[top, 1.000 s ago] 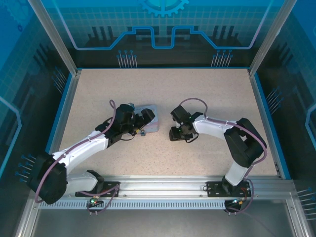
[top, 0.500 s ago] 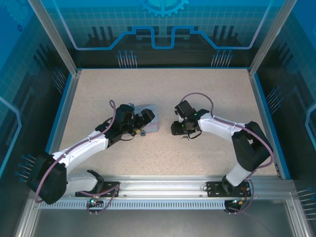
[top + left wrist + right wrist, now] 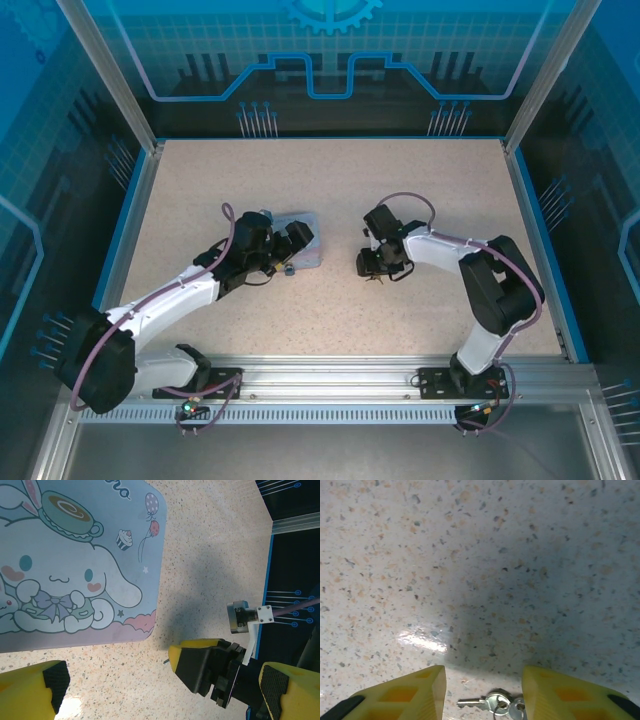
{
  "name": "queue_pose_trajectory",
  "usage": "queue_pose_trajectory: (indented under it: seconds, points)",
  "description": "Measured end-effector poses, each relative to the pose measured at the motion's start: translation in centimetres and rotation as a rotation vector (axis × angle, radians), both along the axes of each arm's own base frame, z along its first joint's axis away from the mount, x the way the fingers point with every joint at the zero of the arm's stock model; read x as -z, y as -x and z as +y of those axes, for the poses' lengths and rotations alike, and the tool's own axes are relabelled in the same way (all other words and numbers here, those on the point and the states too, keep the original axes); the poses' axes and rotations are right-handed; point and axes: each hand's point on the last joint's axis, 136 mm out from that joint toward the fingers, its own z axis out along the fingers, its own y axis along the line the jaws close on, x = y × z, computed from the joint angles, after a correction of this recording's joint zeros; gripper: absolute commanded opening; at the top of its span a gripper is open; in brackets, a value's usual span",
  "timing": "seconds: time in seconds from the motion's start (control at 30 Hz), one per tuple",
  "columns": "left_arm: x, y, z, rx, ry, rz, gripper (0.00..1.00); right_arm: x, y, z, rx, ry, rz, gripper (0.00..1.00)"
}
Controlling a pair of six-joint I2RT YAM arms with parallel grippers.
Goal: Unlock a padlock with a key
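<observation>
A small bunch of keys (image 3: 490,702) lies flat on the speckled table, between the yellow fingers of my right gripper (image 3: 482,690). That gripper is open and low over them; the keys (image 3: 378,281) peek out just below the right gripper (image 3: 374,265) from above. A pale-blue cartoon tin rests on the table. My left gripper (image 3: 288,250) hovers over it, wide open and empty. In the left wrist view the tin (image 3: 75,565) lies ahead.
One yellow-tipped finger (image 3: 197,657) of the right gripper reaches into the left wrist view, a thin key tip (image 3: 165,661) poking out beside it. Blue walls (image 3: 540,220) and metal posts fence the table; an aluminium rail (image 3: 330,375) runs along the near edge.
The right gripper has shifted a little to the right over the keys and its arm has folded in. The left arm and tin have not moved.
</observation>
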Motion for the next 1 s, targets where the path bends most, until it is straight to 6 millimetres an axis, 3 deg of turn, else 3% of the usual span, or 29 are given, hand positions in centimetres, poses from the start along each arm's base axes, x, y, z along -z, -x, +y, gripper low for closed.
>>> queue_pose_trajectory:
  seconds: [0.57, 1.0]
  points:
    - [-0.1, -0.4, -0.3, 0.0, 0.008, -0.013, 0.99, 0.2, 3.1, 1.7, -0.05, -0.038, 0.024, 0.44]
    - [-0.3, -0.6, -0.3, 0.0, 0.013, -0.022, 0.99, 0.5, 3.9, 0.7, -0.091, 0.071, -0.002, 0.45]
